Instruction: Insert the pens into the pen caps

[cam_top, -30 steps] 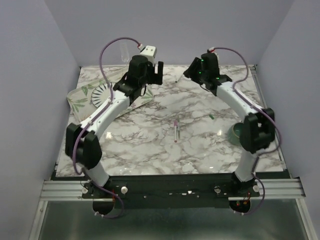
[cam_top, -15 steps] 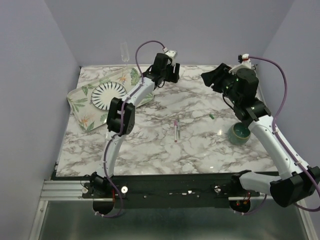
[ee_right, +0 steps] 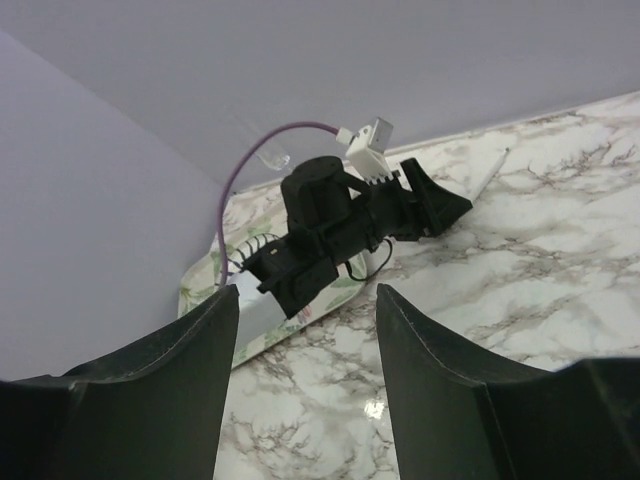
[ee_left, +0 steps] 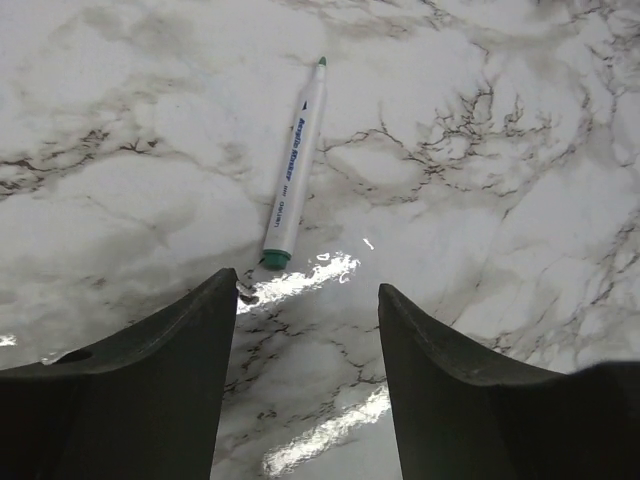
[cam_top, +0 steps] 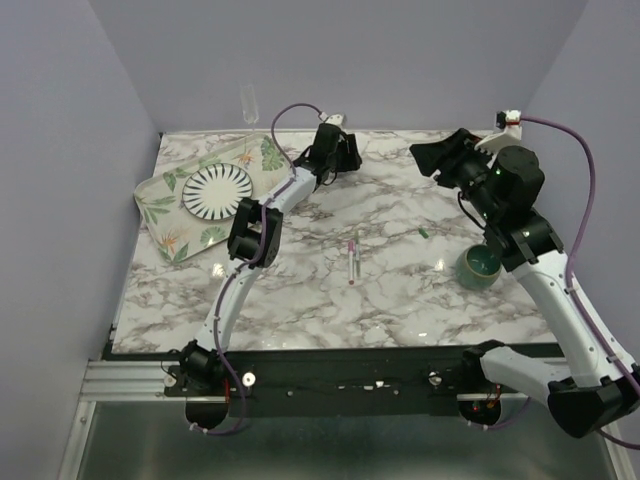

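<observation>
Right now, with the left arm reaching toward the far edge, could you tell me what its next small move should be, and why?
Probably ease the left gripper forward and down until its open jaws straddle the green-tipped pen. The pen lies flat on the marble table just ahead of the fingertips, slightly left of centre, and nothing is held yet.

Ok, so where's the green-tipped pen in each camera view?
Left wrist: the green-tipped pen lies flat at upper middle, just beyond the left arm's fingers.
Right wrist: upper right, a thin white stick beside the left arm's fingers.
Top external: I cannot make it out; the left arm's fingers hang over that far stretch.
Shared landmark: the marble table, in all three views.
</observation>
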Controlling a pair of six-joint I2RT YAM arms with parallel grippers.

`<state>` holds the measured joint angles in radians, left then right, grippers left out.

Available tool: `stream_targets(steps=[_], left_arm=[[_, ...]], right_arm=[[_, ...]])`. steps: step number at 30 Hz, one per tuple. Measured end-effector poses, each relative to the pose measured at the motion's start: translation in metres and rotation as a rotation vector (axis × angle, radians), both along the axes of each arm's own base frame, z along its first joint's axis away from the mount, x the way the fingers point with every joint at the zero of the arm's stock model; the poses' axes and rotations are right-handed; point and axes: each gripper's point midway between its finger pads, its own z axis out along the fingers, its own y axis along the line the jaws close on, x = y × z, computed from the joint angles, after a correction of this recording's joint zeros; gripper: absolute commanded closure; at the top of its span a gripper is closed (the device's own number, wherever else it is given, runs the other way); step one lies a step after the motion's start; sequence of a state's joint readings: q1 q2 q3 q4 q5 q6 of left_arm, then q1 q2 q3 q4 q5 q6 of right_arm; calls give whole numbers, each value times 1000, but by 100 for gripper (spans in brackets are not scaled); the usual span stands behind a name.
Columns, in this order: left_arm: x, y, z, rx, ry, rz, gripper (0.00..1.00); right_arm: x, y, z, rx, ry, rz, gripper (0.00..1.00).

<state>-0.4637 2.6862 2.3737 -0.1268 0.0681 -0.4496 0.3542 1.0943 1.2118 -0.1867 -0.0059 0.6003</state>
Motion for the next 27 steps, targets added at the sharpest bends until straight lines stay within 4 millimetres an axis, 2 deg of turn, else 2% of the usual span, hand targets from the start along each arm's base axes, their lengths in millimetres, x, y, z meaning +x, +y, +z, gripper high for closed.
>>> stream_targets(steps=[3,5,10,13,18,27], left_arm=[[0,-6,1,-102,38,17,34],[4,-9,7,-168,45,38,35],[15,-10,18,-298,43,77,35],[23,-8,13,-365,52,100,35],[28,-10,-11,-505,126,129,35],[29,-15,-6,-612,170,158,35]], right_arm=[[-9,-4,16,11,-48,0,36],[-10,-7,19,6,-52,-13,36],[-5,-6,8,-17,-21,-17,36],[-7,-7,8,-21,-21,-17,36],[-12,-9,15,-22,-43,-16,36],[-14,-10,17,-20,-48,-16,36]])
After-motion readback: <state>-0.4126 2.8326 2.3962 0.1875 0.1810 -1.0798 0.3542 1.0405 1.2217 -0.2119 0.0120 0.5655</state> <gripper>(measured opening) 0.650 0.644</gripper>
